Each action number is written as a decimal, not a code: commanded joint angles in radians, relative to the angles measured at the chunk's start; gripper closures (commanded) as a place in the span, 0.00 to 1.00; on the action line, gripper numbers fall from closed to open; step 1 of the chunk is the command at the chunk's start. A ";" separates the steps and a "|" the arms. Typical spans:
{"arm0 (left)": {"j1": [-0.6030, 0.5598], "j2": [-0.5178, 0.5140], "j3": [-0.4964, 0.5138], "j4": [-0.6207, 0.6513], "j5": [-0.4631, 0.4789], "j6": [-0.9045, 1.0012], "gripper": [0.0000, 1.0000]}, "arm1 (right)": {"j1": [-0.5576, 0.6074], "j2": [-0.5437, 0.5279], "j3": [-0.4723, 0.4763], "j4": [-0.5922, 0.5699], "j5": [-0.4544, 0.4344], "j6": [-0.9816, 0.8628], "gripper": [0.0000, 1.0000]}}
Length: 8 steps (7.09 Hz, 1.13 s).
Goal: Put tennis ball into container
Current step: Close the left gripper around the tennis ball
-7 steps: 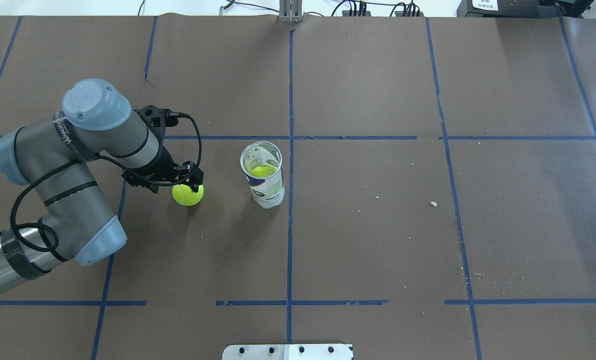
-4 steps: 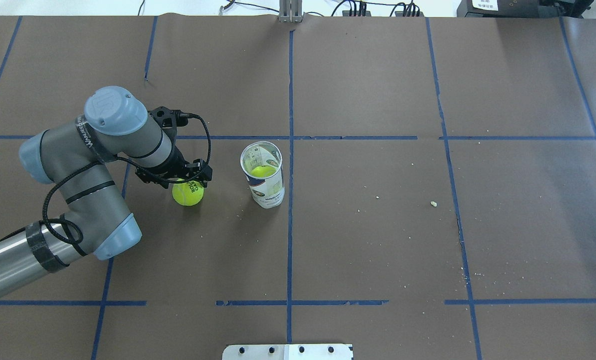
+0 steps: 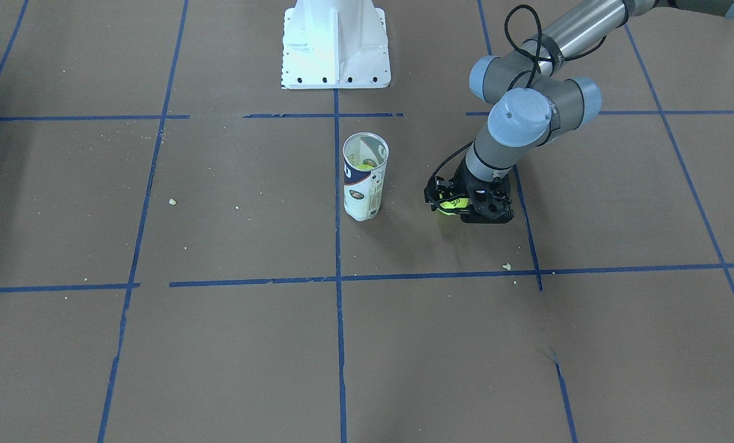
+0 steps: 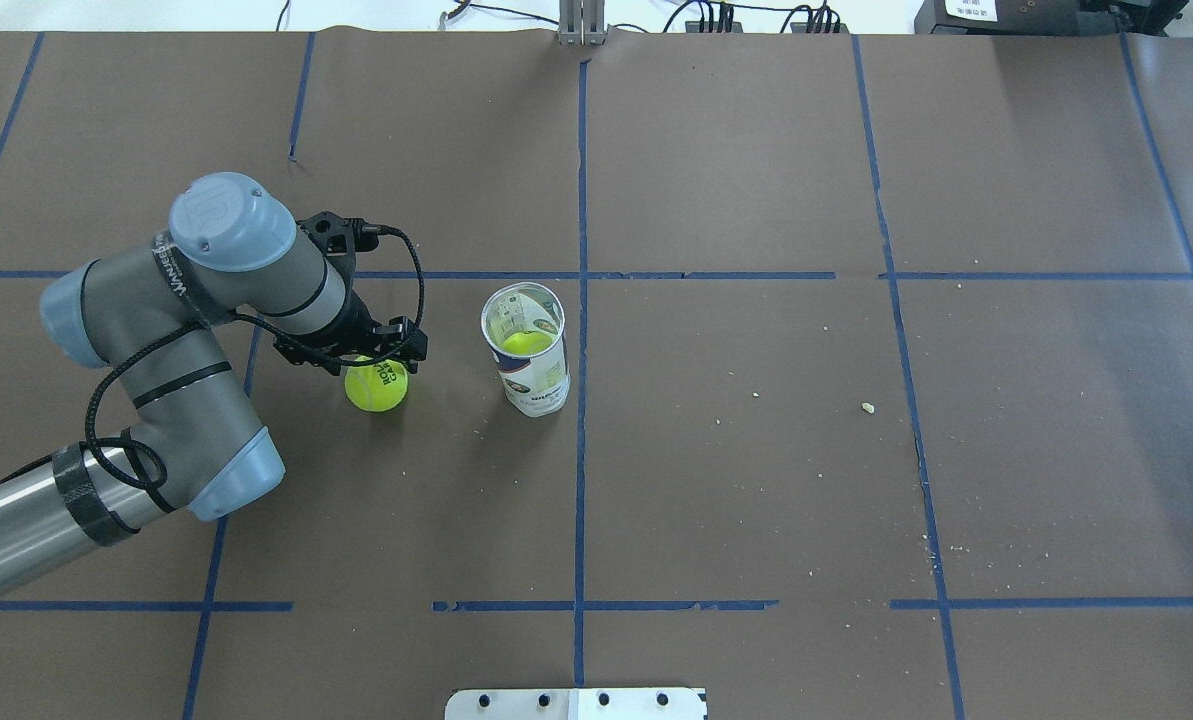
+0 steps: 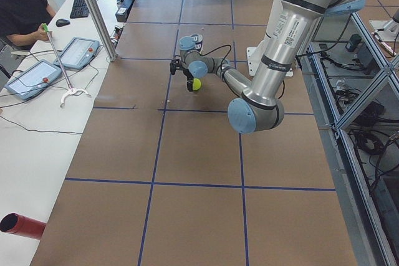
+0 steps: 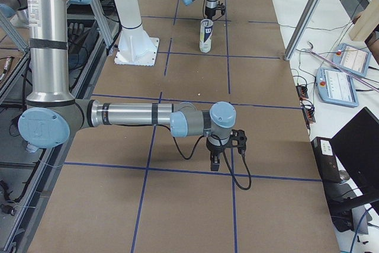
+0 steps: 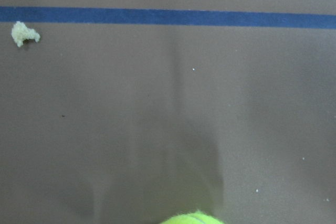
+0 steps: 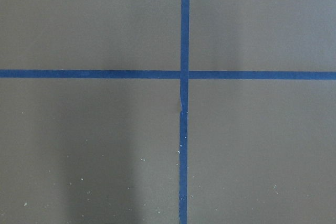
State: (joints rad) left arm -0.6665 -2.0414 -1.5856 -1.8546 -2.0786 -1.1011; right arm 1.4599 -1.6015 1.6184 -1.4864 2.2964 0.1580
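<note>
The yellow-green tennis ball (image 4: pixel 376 388) rests on the brown table cover, its black lettering facing up. My left gripper (image 4: pixel 374 362) hangs low over it, open, with a finger on either side of the ball (image 3: pixel 450 207). Only the ball's top rim (image 7: pixel 191 219) shows in the left wrist view. The clear container (image 4: pixel 526 350) stands upright a short way to the ball's right, with another yellow ball (image 4: pixel 527 343) inside it. My right gripper (image 6: pixel 222 161) hovers over bare table far from both; it is open.
The white metal pedestal (image 3: pixel 336 49) stands at the robot's side of the table, behind the container (image 3: pixel 363 184). Blue tape lines grid the cover, and small crumbs (image 4: pixel 867 407) lie to the right. An operator sits at a side desk (image 5: pixel 25 10).
The left arm shifted slightly down and to the right, its gripper staying over the ball. The ball stayed put. Little has moved in the last half second.
</note>
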 commanded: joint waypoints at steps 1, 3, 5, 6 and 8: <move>0.001 0.004 -0.001 0.000 -0.001 0.000 0.00 | 0.000 0.000 0.000 0.000 0.000 0.000 0.00; 0.004 0.006 -0.016 0.009 -0.011 -0.011 0.41 | 0.000 0.000 0.000 0.000 0.000 0.000 0.00; 0.002 0.015 -0.055 0.020 -0.011 -0.013 0.96 | -0.001 0.000 0.000 0.000 0.000 0.000 0.00; 0.001 0.015 -0.124 0.102 -0.011 -0.009 1.00 | 0.000 0.000 0.000 0.000 0.000 0.000 0.00; -0.063 -0.029 -0.271 0.352 -0.011 0.012 1.00 | 0.000 0.000 0.000 0.000 0.000 0.000 0.00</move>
State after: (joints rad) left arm -0.6905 -2.0442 -1.7741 -1.6390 -2.0892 -1.1004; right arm 1.4601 -1.6015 1.6183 -1.4864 2.2964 0.1580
